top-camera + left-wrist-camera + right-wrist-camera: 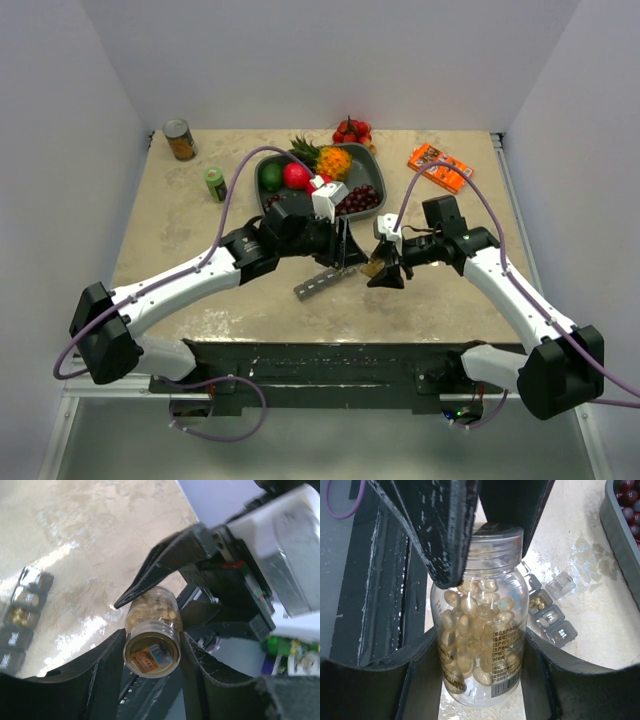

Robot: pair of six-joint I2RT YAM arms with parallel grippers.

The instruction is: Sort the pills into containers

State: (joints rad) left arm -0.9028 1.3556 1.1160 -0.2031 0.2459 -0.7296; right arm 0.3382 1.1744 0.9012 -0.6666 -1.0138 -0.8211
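Observation:
A clear pill bottle (pixel 480 645) full of yellow softgels is held between both grippers above the table. My right gripper (pixel 480 685) is shut on the bottle's body. My left gripper (pixel 152 667) is shut on the bottle's cap end (pixel 151 652); its fingers (pixel 445 535) show at the top of the right wrist view. In the top view the bottle (pixel 374 267) sits between the left gripper (pixel 347 250) and the right gripper (pixel 386 272). The dark-grey containers strip (pixel 322 283) lies on the table just below, also visible in the wrist views (pixel 551 615) (pixel 22 615), with one lid open and yellow pills inside.
A grey fruit tray (pixel 368 160) with pineapple, apple, lime and grapes stands behind the grippers. Tomatoes (pixel 352 130), an orange packet (pixel 439 166), a tin can (pixel 179 139) and a small green bottle (pixel 215 183) stand along the back.

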